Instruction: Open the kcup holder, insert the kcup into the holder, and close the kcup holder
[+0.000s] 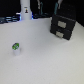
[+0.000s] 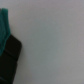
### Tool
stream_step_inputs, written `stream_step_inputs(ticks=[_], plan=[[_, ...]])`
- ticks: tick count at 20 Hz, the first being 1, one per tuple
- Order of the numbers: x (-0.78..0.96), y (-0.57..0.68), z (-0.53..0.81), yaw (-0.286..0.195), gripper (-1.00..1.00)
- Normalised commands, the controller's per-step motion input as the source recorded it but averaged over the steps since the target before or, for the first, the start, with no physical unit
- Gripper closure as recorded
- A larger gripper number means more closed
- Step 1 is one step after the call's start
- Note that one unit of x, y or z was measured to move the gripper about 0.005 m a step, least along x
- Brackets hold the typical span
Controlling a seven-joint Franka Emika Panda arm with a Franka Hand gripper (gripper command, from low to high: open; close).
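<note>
Holder shut, pod waiting on open table
Exterior view: kcup holder (image 1: 63, 27) sits closed at the exterior view's right; kcup (image 1: 16, 48) stands well apart, reachable. Wrist view: blurred dark shape; gripper's jaws cannot be made out

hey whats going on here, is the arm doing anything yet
Not much yet. The kcup sits alone on the white table, toward the exterior view's left, untouched. The black holder stands at the far right of that view and looks closed, its drawers pushed in. The arm shows only dimly at the back, holding nothing that can be seen. The wrist view is blurry: mostly bare table, with a dark shape and a teal patch at one edge, so whether the jaws are open cannot be told.
</note>
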Motion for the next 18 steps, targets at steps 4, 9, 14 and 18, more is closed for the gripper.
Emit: stream_step_inputs(ticks=[4,9,14,18], plan=[[-0.33,0.66,0.02,-0.188,-1.00],[-0.33,0.66,0.01,-0.186,-1.00],[-0.31,0.68,0.00,-0.190,-1.00],[-0.31,0.63,-0.12,-0.196,-1.00]])
